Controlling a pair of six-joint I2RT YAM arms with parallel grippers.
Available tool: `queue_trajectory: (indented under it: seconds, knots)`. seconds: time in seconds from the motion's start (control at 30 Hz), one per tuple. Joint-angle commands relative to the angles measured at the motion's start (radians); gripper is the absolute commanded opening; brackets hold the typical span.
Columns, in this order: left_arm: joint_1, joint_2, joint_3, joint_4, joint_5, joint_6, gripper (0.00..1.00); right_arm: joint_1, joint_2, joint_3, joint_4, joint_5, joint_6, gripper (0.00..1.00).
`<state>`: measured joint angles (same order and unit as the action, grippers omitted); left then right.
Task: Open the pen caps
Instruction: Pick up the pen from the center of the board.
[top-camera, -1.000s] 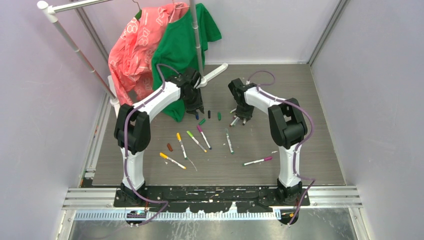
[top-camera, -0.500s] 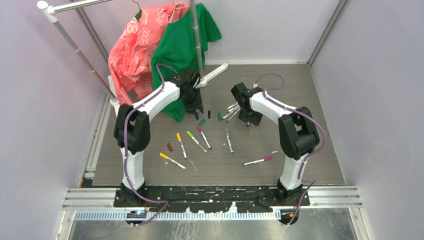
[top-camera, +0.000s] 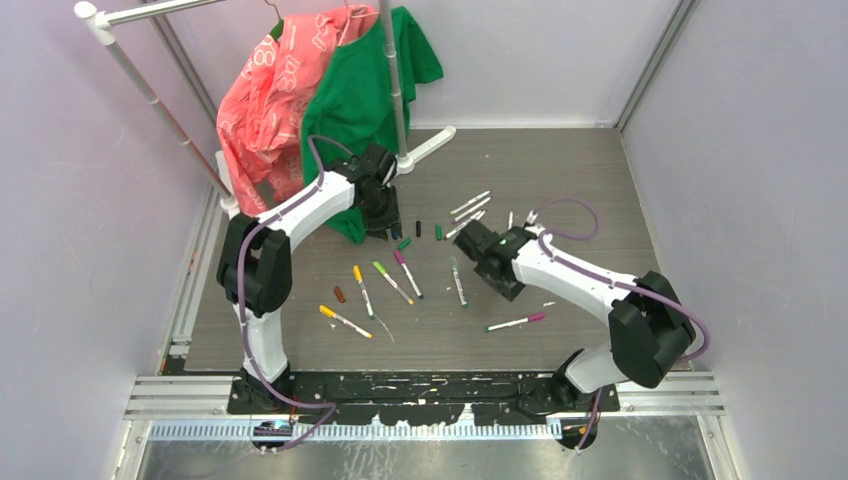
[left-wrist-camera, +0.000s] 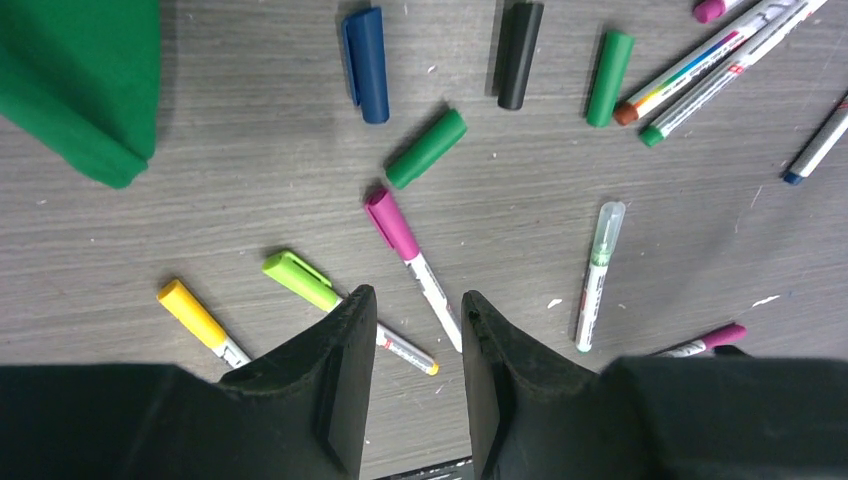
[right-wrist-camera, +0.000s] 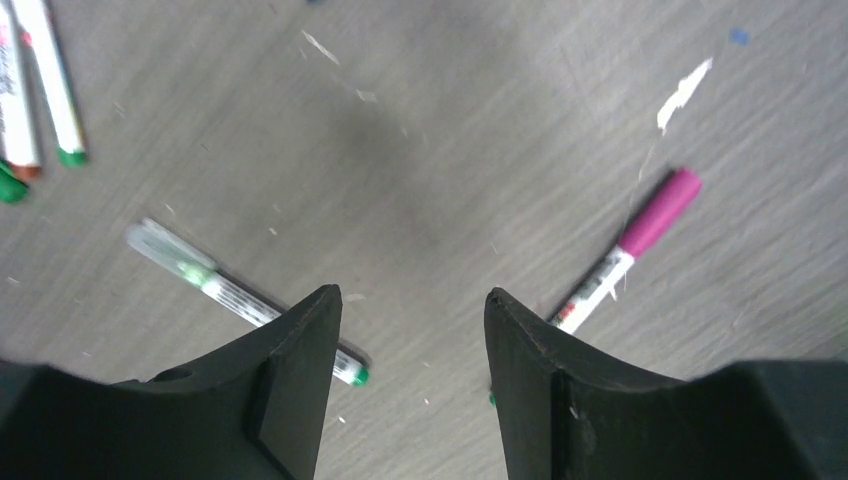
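From above, the grey bench (top-camera: 600, 200) is strewn with pens. The left pincer (top-camera: 386, 222) hangs just left of centre, right by a row of loose caps: a blue cap (top-camera: 393, 232), a black cap (top-camera: 418, 228) and two green caps (top-camera: 438, 232). Nearer lie capped pens, among them a yellow-capped pen (top-camera: 358, 285) and an orange-capped pen (top-camera: 343, 320). A brown cap (top-camera: 340, 294) sits just left of the yellow one. The right pincer (top-camera: 480, 250) is low over mid-bench, beside a clear-capped pen (top-camera: 457, 282). Uncapped pens (top-camera: 468, 208) lie farther back. A pink shirt (top-camera: 270, 90) and a green shirt (top-camera: 365, 90) hang at the far left.

On the left wrist view, the left pincer (left-wrist-camera: 415, 305) stands narrowly parted and holds nothing. The barrel of a magenta-capped pen (left-wrist-camera: 410, 250) runs under its gap, with a lime-capped pen (left-wrist-camera: 300, 278) just to the left.

On the right wrist view, the right pincer (right-wrist-camera: 410, 300) gapes wide and is empty. The clear-capped pen (right-wrist-camera: 230, 290) lies by its left finger, and a second magenta-capped pen (right-wrist-camera: 640, 245) to the right.
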<state>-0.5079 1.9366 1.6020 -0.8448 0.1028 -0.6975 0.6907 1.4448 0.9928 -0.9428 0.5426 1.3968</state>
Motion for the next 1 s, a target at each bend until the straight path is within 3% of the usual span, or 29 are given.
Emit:
queue_trajectory:
  seconds: [0.0,0.43,0.97]
  knots:
    - [-0.020,-0.080,-0.024,0.032,0.006,0.021,0.38,0.121,-0.040,-0.071,-0.036,0.077,0.303,0.60]
    - [-0.046,-0.134,-0.077,0.019,-0.001,0.043,0.37,0.352,-0.051,-0.159,-0.128,0.128,0.693,0.57]
    - [-0.047,-0.143,-0.098,0.025,0.030,0.052,0.37,0.464,-0.084,-0.202,-0.260,0.114,0.926,0.55]
